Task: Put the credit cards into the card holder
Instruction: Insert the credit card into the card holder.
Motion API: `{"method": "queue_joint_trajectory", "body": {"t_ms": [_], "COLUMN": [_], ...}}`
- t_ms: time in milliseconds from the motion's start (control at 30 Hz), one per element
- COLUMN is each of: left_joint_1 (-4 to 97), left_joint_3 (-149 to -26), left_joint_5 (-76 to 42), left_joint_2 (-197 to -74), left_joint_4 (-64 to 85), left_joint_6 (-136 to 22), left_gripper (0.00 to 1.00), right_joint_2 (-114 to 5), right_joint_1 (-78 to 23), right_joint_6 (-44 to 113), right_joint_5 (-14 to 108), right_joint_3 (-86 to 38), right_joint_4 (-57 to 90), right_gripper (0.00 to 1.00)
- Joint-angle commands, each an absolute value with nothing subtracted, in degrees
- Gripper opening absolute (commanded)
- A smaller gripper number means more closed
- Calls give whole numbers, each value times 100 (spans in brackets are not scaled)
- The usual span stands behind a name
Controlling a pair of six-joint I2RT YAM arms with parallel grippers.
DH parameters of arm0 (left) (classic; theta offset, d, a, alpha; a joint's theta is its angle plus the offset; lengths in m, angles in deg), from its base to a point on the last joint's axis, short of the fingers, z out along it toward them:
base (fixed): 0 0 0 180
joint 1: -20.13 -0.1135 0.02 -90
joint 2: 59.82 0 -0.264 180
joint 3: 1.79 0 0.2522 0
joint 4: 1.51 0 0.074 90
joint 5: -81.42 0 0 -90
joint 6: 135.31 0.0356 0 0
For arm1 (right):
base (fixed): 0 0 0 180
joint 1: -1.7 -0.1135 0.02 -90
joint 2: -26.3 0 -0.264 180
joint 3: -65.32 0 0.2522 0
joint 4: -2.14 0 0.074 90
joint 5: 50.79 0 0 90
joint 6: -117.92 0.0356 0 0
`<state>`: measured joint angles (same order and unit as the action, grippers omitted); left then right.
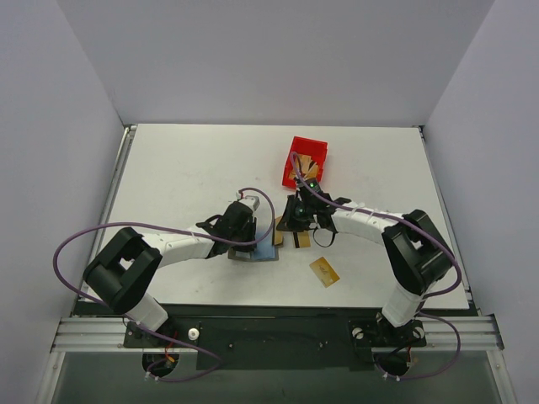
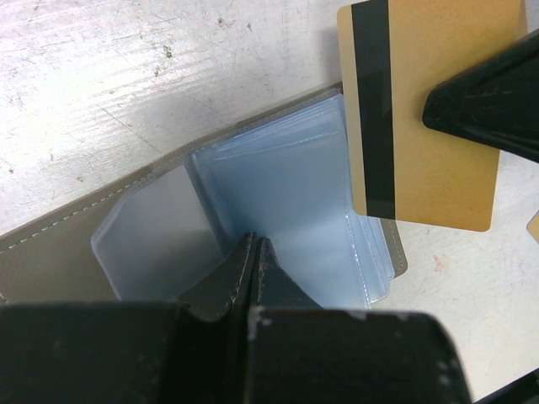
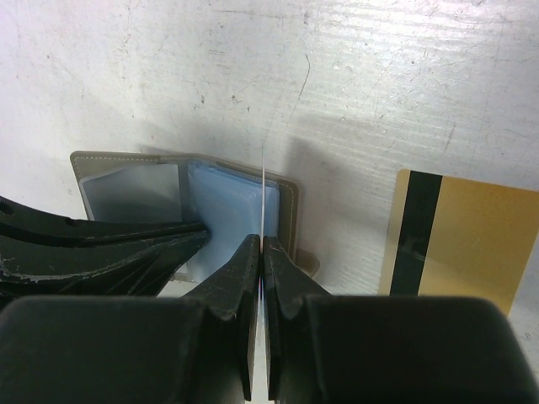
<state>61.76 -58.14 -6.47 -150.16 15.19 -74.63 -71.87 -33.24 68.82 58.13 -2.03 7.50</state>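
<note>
The grey card holder (image 1: 263, 252) lies open at the table's middle, its bluish clear sleeves (image 2: 286, 194) fanned up. My left gripper (image 2: 255, 241) is shut on one sleeve at the fold and stands over the holder (image 1: 246, 240). My right gripper (image 3: 264, 240) is shut on a gold-tan credit card (image 2: 421, 109) with a black stripe, held on edge just right of the sleeves; in the right wrist view it shows as a thin line (image 3: 264, 189) above the holder (image 3: 126, 181). A second card (image 1: 301, 240) lies beside the holder (image 3: 459, 244). A third card (image 1: 324, 271) lies nearer the front.
A small red plastic bin (image 1: 305, 160) stands behind the right gripper (image 1: 290, 225), with tan pieces inside. The two grippers are close together over the holder. The left gripper's dark fingers (image 3: 101, 252) cross the left of the right wrist view. Grey walls ring the table.
</note>
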Motion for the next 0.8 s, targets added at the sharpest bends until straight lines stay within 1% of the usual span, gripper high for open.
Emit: {"method": "queue_joint_trajectory", "body": {"t_ms": [0,333,767], "left_joint_1": [6153,6152,6153], "left_joint_3": [-5748,-5713,-5695], "left_joint_5": [-612,-621,-621], "left_joint_2": [-15219,-15210,-15097], "left_joint_4": [2192,2165,2087], "left_joint_6": [-7361,-7388,-7423], "left_gripper": [0,0,0], "right_joint_2": [-7240,-7381,-7425], "right_joint_1": [-3354,-3381,-3398], "right_joint_6": [6843,6826,6765], "right_joint_5": [5846,5925,6496], "right_joint_3": [-399,-408,-276], "right_joint_4": [738,623,254], "right_gripper": [0,0,0]}}
